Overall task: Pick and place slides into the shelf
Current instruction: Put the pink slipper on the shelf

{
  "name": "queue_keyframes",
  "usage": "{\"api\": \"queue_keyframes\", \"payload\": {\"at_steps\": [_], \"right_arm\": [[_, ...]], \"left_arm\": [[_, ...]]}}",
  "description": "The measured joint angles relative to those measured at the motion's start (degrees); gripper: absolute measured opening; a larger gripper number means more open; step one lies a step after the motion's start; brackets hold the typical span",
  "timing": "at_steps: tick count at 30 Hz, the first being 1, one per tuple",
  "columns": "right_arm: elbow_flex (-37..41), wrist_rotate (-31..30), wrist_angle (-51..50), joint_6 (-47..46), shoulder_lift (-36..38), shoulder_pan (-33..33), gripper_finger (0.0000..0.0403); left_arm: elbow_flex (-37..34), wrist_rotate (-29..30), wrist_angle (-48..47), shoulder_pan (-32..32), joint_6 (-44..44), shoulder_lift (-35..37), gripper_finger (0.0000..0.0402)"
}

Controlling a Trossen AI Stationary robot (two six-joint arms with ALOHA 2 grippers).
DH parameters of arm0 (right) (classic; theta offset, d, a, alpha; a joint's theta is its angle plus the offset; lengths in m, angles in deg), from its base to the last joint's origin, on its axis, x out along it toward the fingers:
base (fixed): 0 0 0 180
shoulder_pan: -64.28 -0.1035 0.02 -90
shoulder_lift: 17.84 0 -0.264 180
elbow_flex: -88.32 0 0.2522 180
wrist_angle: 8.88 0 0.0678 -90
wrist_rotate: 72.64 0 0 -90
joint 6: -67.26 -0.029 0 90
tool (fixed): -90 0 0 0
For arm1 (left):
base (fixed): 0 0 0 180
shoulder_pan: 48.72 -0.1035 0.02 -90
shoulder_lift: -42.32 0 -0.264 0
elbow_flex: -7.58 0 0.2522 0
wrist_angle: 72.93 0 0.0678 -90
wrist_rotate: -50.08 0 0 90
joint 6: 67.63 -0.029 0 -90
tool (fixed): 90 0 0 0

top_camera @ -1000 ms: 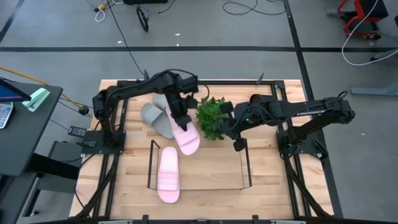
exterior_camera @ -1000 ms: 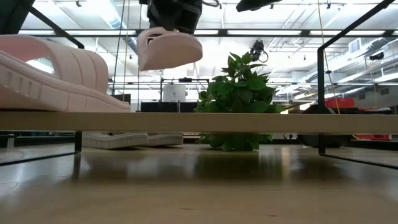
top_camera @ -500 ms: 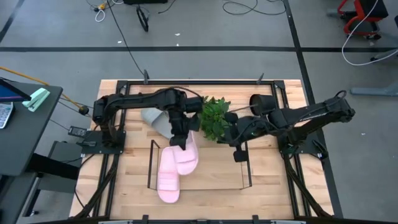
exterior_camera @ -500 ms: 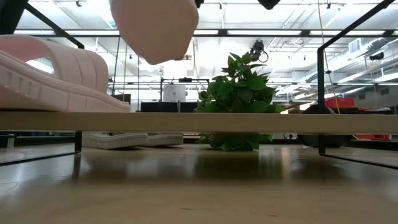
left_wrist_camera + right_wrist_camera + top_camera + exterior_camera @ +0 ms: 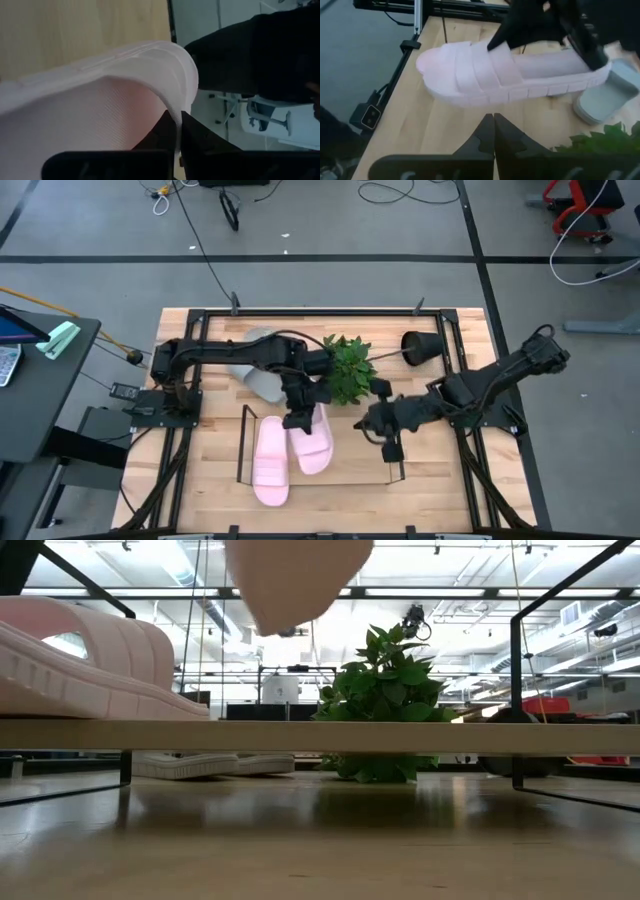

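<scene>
My left gripper is shut on a pale pink slide and carries it above the shelf, a low rack of thin dark rods. The other pink slide rests sole-down on the shelf, right beside the carried one. The grey pair lies on the table beyond the shelf, left of a green plant. My right gripper is shut on nothing and hovers by the shelf's right frame. From table height, the carried slide hangs clear above the shelf board. My left gripper pinches the pink slide's wide strap at its edge between its two fingers. It comes from above, slanting down. The slide is lifted clear, roughly level, sole downward over the shelf.
A leafy plant stands just beyond the shelf, between the two arms. A black pot lies on its side near the far right. The black frame edges the table. Bare wood shows in the shelf's right half.
My left gripper has carried the pink slide from beside the plant toward the near edge and slightly right, out over the shelf, beside the other pink slide. The slide stayed lifted throughout. My right gripper has drifted toward the near edge.
</scene>
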Motion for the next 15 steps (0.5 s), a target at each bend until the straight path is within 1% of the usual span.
{"api": "queue_keyframes", "payload": {"at_steps": [8, 11, 15], "right_arm": [[0.0, -11.09, 0.19, -2.99, 0.0, -7.65, 0.0], [0.0, -13.92, 0.35, -3.45, 0.0, -10.02, 0.0], [0.0, -16.98, 0.66, -4.33, 0.0, -12.53, 0.0]], "left_arm": [[-0.03, 0.0, 1.31, 4.23, 3.05, -4.4, 0.0013], [-0.03, 0.0, 1.52, 5.66, 3.42, -6.15, 0.0015], [-0.05, -0.01, 2.53, 6.9, 6.15, -8.74, 0.001]]}}
